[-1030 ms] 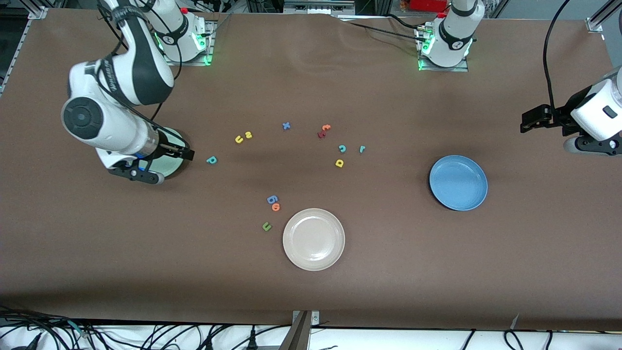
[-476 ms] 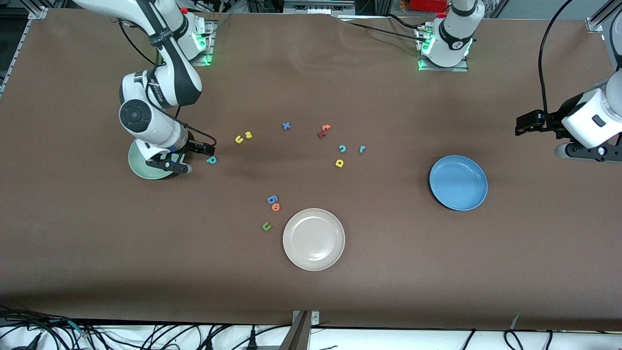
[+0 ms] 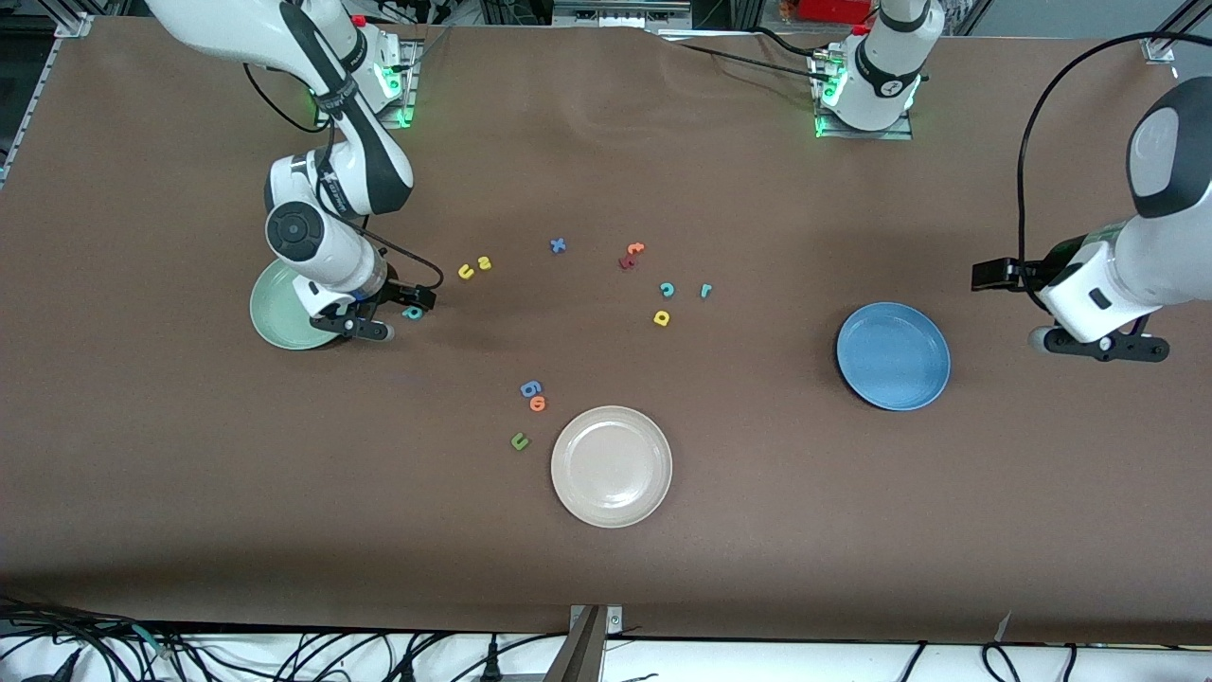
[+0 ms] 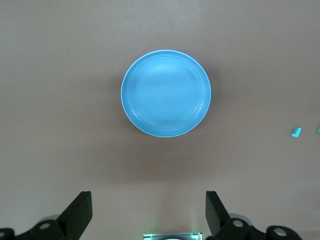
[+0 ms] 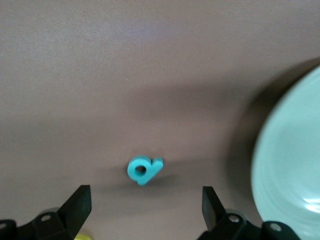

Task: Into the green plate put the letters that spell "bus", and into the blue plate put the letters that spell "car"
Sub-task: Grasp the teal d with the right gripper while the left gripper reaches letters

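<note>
The teal b (image 3: 412, 312) (image 5: 144, 170) lies on the table beside the green plate (image 3: 273, 313) (image 5: 295, 165). My right gripper (image 3: 365, 328) (image 5: 145, 210) hangs open just above the table between them, empty, with the b just ahead of its fingers. The yellow u (image 3: 465, 272) and s (image 3: 484, 263) lie together farther from the camera. Toward the middle of the table are the teal c (image 3: 667, 289), teal r (image 3: 704, 290) and yellow a (image 3: 662, 318). The blue plate (image 3: 893, 356) (image 4: 166, 93) is empty. My left gripper (image 3: 1103, 348) (image 4: 148, 215) is open and empty beside it, toward the left arm's end.
A beige plate (image 3: 612, 466) sits nearest the camera, with a green u (image 3: 519, 440), orange o (image 3: 538, 403) and blue g-shaped piece (image 3: 530, 388) beside it. A blue x (image 3: 558, 245) and an orange and red pair (image 3: 631, 256) lie near the c.
The right arm swung from over the green plate toward the teal b and came down. The left arm moved in toward the blue plate. No letter moved.
</note>
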Action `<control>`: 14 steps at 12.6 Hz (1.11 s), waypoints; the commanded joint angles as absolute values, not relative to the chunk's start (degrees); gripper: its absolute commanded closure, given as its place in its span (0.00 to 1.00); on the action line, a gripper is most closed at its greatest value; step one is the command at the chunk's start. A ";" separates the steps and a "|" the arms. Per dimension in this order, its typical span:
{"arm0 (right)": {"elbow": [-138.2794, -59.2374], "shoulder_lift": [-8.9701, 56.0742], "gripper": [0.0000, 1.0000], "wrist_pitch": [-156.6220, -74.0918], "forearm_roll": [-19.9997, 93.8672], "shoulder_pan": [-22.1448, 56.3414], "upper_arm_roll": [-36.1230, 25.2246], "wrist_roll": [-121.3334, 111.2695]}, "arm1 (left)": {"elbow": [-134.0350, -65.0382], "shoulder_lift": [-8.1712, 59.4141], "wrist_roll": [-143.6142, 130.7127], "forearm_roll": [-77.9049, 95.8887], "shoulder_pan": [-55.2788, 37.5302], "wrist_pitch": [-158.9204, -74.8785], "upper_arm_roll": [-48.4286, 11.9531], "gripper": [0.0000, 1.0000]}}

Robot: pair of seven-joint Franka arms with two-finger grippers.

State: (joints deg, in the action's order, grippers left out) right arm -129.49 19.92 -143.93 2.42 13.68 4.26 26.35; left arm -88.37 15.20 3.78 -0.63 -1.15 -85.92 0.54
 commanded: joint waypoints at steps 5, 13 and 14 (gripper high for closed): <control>-129.99 23.38 0.13 -149.50 2.37 13.36 4.83 27.07 | -88.24 21.70 -7.63 6.76 -9.21 -93.60 -1.05 0.00; -129.99 23.38 0.59 -149.41 2.37 13.36 4.83 26.98 | -110.09 18.20 -20.20 7.21 -16.00 -119.84 -5.61 0.00; -129.99 23.47 0.68 -149.41 2.37 13.27 4.83 26.98 | -113.61 17.41 -22.30 7.12 -16.00 -124.67 -7.37 0.00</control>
